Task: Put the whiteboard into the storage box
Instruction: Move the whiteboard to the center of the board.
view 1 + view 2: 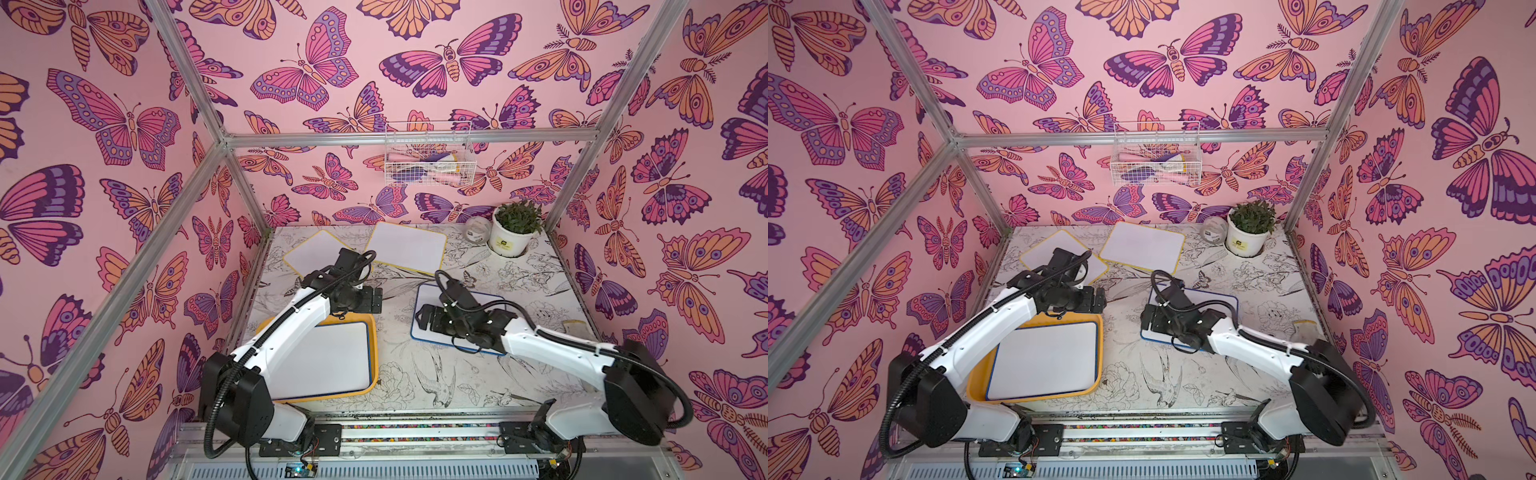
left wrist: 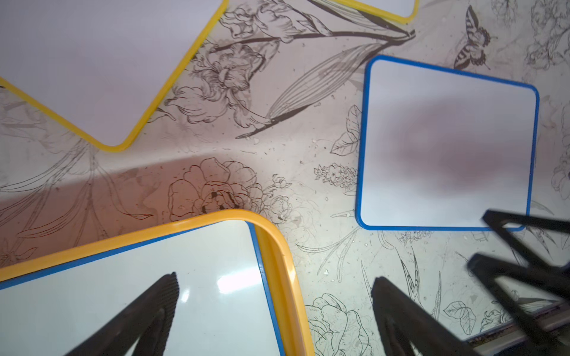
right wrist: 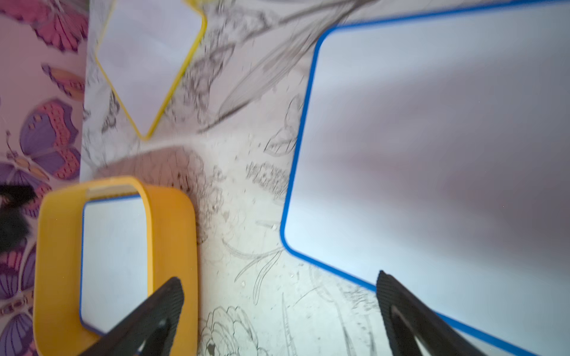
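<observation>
The floral table (image 1: pixel 415 374) carries it all. At its near left sits the storage box (image 1: pixel 373 353), and one blue-framed whiteboard (image 1: pixel 328 361) already lies flat inside. Three are out on the table: a second blue board (image 2: pixel 447 145) mid-table, a yellow-framed board (image 1: pixel 407 245) at the back and its twin (image 1: pixel 309 251) beside it. One in, three to go, by the look of it. The left arm reaches over the box's far edge, left gripper (image 2: pixel 274 282) spread wide and empty. The right arm crouches low over the loose blue board's edge, right gripper (image 3: pixel 279 279) wide too, nothing between its fingers.
</observation>
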`<state>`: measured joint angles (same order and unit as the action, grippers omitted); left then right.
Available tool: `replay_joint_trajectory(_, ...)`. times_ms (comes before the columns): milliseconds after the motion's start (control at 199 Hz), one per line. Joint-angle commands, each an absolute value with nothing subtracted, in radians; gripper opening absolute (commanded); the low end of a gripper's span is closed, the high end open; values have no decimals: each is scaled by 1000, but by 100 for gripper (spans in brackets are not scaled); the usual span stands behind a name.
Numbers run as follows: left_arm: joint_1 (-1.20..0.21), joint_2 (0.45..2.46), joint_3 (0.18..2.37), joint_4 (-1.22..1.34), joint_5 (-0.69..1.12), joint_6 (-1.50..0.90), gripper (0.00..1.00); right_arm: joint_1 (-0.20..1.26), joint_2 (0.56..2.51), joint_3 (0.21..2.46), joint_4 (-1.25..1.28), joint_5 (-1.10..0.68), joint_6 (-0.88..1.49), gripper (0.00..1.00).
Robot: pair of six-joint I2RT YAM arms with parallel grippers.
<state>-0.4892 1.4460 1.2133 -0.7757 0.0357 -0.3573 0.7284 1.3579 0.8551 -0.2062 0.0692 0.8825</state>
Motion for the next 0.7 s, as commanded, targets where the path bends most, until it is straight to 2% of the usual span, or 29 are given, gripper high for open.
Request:
replay_joint_trajectory(0, -561, 1496, 1266, -775, -30, -398, 100, 616, 1275, 791, -307, 103, 826, 99)
replay_joint_trajectory(161, -676, 1630, 1380, -784, -75, -471, 100, 442, 1147, 723, -355, 143, 767, 99)
replay_joint_trajectory(311, -749, 1797, 1486, -785, -103, -523, 100, 360, 1134, 731, -418, 227, 731, 99)
replay_joint_trajectory(692, -796, 2042, 1633, -778, -150, -566, 100, 333, 1258, 692, -360, 411, 784, 99)
